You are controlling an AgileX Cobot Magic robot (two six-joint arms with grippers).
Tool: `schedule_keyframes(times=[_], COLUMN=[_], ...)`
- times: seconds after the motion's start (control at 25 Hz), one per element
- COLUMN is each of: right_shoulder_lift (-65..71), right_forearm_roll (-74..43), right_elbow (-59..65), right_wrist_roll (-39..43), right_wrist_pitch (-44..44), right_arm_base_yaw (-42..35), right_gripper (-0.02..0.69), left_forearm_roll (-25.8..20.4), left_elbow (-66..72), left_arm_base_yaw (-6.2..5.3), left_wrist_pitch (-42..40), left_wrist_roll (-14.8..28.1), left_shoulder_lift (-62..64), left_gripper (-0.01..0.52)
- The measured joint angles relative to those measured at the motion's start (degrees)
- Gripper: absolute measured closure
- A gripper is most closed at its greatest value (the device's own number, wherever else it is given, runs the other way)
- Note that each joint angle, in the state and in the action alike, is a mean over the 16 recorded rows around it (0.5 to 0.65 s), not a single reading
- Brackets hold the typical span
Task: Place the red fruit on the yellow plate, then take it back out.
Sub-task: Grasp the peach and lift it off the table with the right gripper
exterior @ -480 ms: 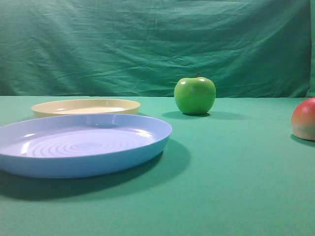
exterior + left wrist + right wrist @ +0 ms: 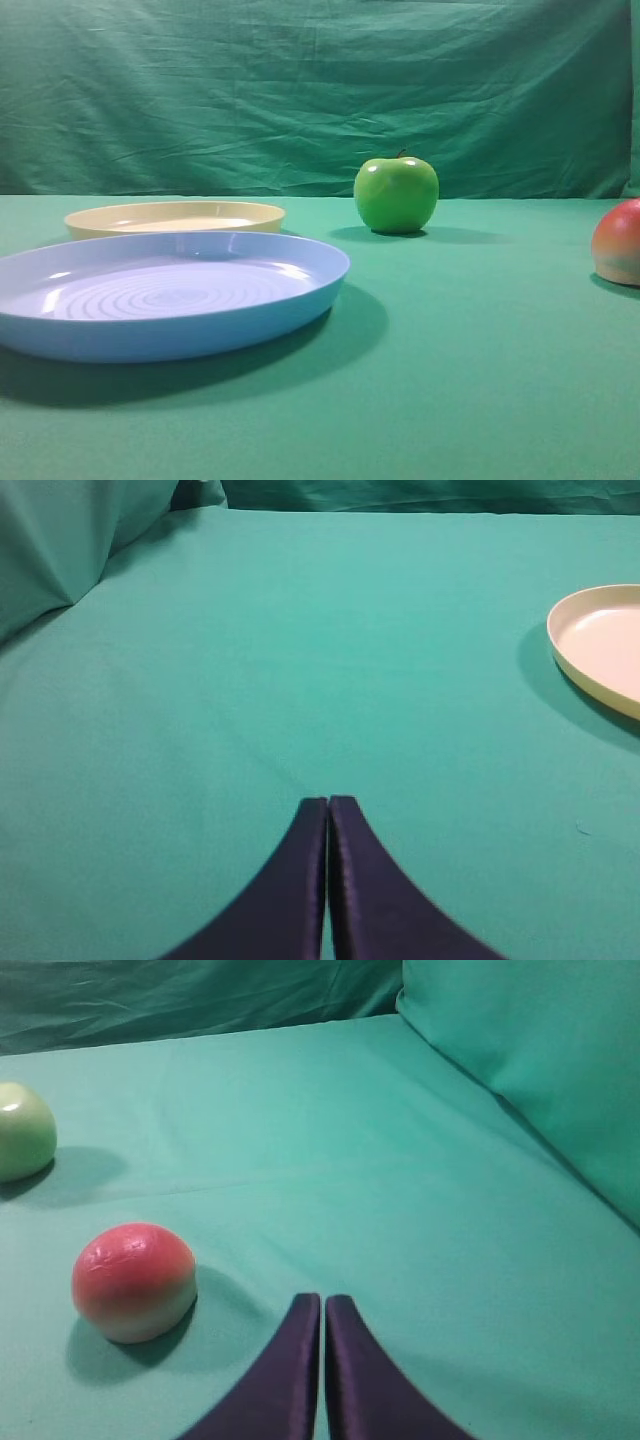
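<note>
The red fruit (image 2: 618,243) rests on the green cloth at the far right edge of the exterior view, cut off by the frame. In the right wrist view the red fruit (image 2: 133,1281) lies left of and slightly ahead of my right gripper (image 2: 323,1300), which is shut and holds nothing. The yellow plate (image 2: 175,216) sits at the back left, empty. The left wrist view shows the yellow plate (image 2: 600,648) at its right edge, far from my left gripper (image 2: 328,801), shut and holding nothing. Neither gripper shows in the exterior view.
A large light blue plate (image 2: 165,295) with concentric rings stands in front of the yellow plate. A glossy green apple (image 2: 396,194) sits at the back centre, and the green apple (image 2: 22,1131) shows at the right wrist view's left edge. Draped green cloth backs the table.
</note>
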Motion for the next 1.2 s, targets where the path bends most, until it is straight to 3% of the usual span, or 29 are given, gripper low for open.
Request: schedule_keyframes(times=[0.68,1.2], right_shoulder_lift=[3.48,22.29], right_forearm_roll=[0.0,1.01], right_elbow=[-3.34,-19.31], right_wrist_roll=[0.0,-1.01], right_wrist_pitch=[2.21,5.21], right_arm_base_yaw=[1.55,7.32], right_gripper=[0.665,0.665], left_forearm_roll=[0.0,0.0], left_elbow=[0.0,0.0], left_arm_base_yaw=[0.0,0.0], left_wrist_pitch=[0.0,0.0], left_wrist_roll=[0.0,0.0], left_shoulder_lift=[0.0,0.0], left_gripper=[0.514,0.514])
